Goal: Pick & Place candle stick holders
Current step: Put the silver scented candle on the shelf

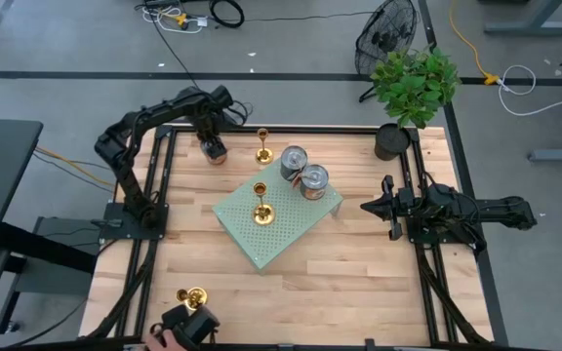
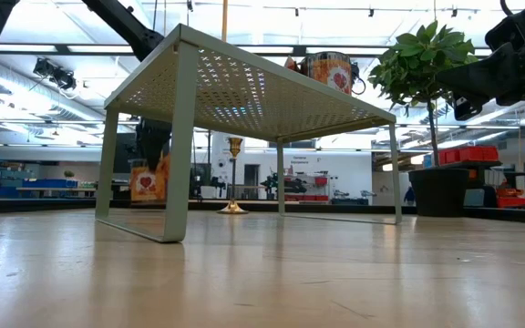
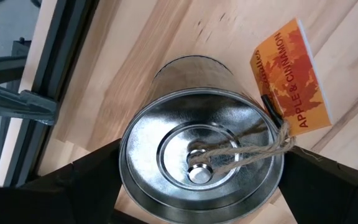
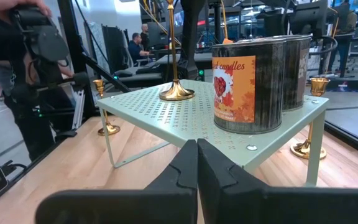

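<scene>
Filling the left wrist view, a silver tin can (image 3: 201, 162) with an orange tag (image 3: 291, 78) sits right between the left gripper (image 1: 212, 146)'s fingers (image 3: 98, 174), jaws spread around it but not visibly squeezing. That's a can, not a holder! My call: back off straight up, keep the tag string clear, and swing to the gold candle stick holder (image 1: 263, 146) standing just beside it on the wood. Moving right, a second holder (image 1: 260, 203) stands upright on the green perforated shelf (image 1: 291, 234), two more cans (image 1: 302, 172) crowding the shelf's far edge. A third holder (image 1: 194, 294) waits at the near table edge. Potted plant (image 1: 410, 93) at the far right corner. Right gripper (image 1: 371, 207) parks at the right edge, fingers (image 4: 197, 165) pressed together, empty.
</scene>
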### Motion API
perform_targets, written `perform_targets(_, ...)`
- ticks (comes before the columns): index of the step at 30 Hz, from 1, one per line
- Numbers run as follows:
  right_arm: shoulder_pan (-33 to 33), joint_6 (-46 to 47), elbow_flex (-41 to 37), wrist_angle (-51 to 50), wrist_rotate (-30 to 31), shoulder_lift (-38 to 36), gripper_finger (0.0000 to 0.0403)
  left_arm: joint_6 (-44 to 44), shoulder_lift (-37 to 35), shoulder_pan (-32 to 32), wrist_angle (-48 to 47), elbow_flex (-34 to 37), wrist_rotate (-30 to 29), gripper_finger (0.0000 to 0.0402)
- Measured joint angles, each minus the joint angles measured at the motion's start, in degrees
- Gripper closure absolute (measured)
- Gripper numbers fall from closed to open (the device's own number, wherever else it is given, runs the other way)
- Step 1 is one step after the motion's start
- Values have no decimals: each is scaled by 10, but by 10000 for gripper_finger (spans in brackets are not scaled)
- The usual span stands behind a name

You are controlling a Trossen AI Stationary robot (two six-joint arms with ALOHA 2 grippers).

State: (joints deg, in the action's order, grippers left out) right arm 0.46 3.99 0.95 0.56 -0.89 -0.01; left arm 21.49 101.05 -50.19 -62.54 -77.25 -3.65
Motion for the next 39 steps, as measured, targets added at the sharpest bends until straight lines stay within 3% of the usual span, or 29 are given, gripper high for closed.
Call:
perform_targets(27, 0, 0, 0, 0, 0, 0, 400, -44, -46, 39, -55, 0, 22, 26)
perform_targets(39, 0, 0, 0, 0, 0, 0, 400, -64, -125, 49, -62, 0, 25, 26)
